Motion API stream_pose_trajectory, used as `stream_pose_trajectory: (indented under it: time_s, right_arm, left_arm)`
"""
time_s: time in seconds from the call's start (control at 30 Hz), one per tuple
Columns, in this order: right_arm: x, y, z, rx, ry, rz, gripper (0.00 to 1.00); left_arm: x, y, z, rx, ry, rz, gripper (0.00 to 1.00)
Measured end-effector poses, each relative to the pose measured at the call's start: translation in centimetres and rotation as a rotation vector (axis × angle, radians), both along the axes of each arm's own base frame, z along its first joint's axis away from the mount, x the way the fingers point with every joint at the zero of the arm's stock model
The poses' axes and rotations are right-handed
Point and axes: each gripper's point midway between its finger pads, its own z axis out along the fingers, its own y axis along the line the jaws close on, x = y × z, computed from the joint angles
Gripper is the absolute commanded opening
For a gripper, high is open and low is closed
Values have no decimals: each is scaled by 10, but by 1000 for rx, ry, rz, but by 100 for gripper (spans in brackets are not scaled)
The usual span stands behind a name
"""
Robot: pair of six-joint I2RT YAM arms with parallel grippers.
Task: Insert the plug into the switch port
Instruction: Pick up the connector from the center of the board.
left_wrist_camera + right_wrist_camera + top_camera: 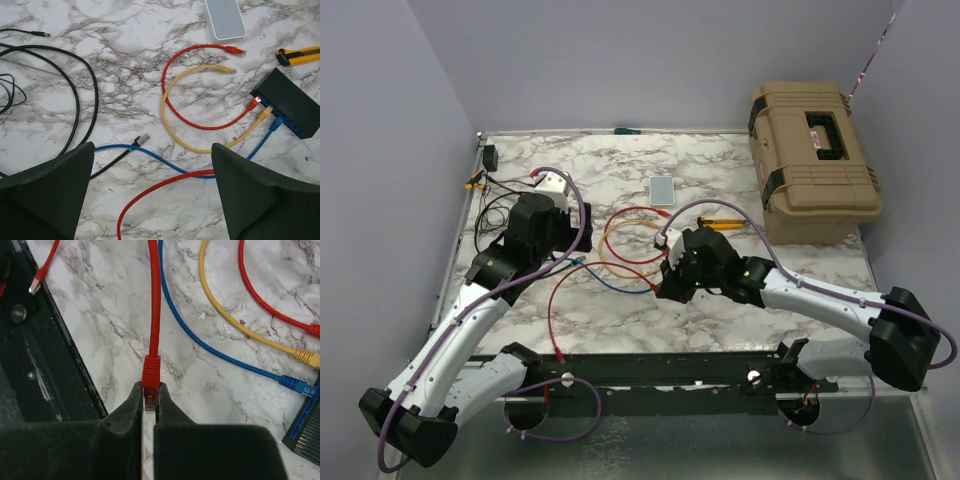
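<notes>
Gripping the red plug [150,372] tight in the right end effector [149,396], lengthwise in line with it, red cable [154,300] running straight ahead, switch [306,435] just beside to the right, socket row angled toward it, left end effector [152,162] spread wide, empty, farther off.

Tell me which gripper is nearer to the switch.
Right. The right gripper, shut on the red plug, is just beside the switch; the left gripper hangs open farther away, across the cable loops.
</notes>
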Motion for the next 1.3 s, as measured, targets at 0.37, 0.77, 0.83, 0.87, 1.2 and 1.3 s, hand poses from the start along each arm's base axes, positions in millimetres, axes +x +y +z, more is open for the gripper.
stream_pose_trajectory:
  time_s: [0.37,0.77,0.83,0.87,1.2,1.3]
  right_arm:
    - [16,-11,-56,-179,29,-62,1]
    - [11,-8,-43,-110,-3,-32,1]
    - [9,-5,-38,-87,-8,-19,1]
    - [9,-4,-36,-76,-11,-13,1]
    - [2,0,-26,-26,-18,25,2]
    - [1,0,-23,-14,-24,31,2]
  left_arm:
    - [-9,-45,-47,-8,127,-277,92]
    - [-67,-104,-86,10,20,-756,97]
    - [-79,-111,-82,34,-45,-837,98]
    - [-84,-115,-78,49,-81,-880,98]
    - [-85,-139,-82,173,-192,-1105,89]
    - [-85,-148,-88,199,-185,-1159,81]
